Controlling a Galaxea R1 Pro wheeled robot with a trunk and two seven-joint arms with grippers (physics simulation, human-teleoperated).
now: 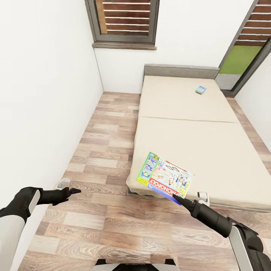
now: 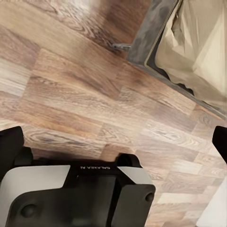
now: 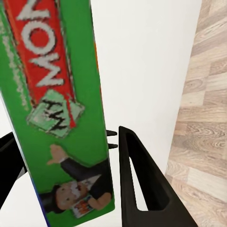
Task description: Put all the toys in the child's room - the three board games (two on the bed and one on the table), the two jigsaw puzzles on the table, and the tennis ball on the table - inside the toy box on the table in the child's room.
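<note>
A Monopoly board game (image 1: 165, 176), a flat box with green, blue and bright print, hangs tilted over the near corner of the bed (image 1: 180, 109). My right gripper (image 1: 180, 198) is shut on its lower edge. In the right wrist view the box's green side (image 3: 61, 104) sits between the black fingers (image 3: 137, 179). A second board game, a small blue box (image 1: 200, 89), lies on the far part of the mattress near the grey headboard. My left gripper (image 1: 73, 191) hangs open over the wood floor, holding nothing. The toy box, table, jigsaw puzzles and tennis ball are out of view.
A white wall (image 1: 41, 94) runs close along my left arm. Wood-plank floor (image 1: 101, 143) lies between that wall and the bed. Grey-framed windows (image 1: 124, 20) stand behind the bed. The left wrist view shows my own base (image 2: 80, 194) and the bed's corner (image 2: 189, 56).
</note>
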